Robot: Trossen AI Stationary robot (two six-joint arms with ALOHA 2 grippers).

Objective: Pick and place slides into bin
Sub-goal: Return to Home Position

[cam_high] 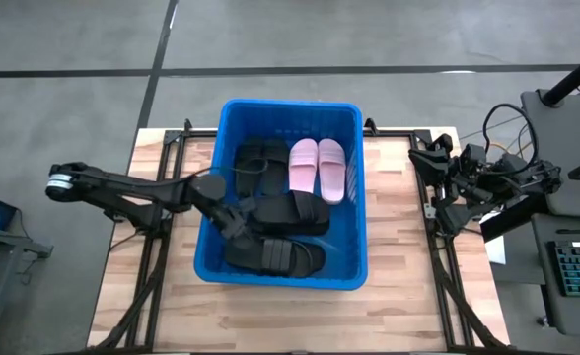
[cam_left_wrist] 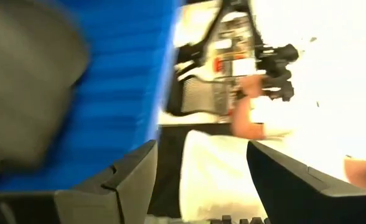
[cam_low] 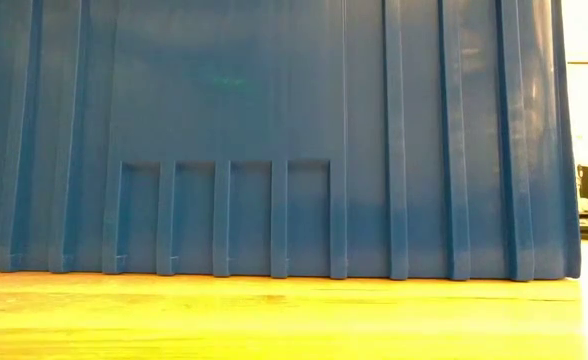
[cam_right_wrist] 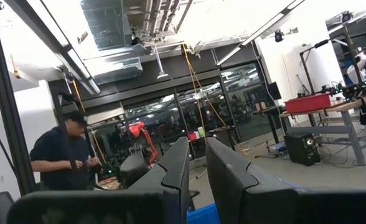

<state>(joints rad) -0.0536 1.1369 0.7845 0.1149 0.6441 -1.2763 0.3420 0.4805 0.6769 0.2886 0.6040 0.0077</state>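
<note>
L gripper (cam_high: 233,219) high above bin (cam_high: 290,104), jaws spread, nothing betw them. Black slides (cam_high: 275,258) beneath jaws. Step, as judged: L arm reaching to grasp a black slide. Next move needs jaws brought down to a black slide, then closed. Count: 1 bin; 2 pink slides (cam_high: 317,168) side by side, beyond jaws; black approx 5, overlapping, exact no. unclear. All seen lie in bin. R gripper (cam_right_wrist: 195,142) parked well apart fr bin, jaws nearly together, empty.
</note>
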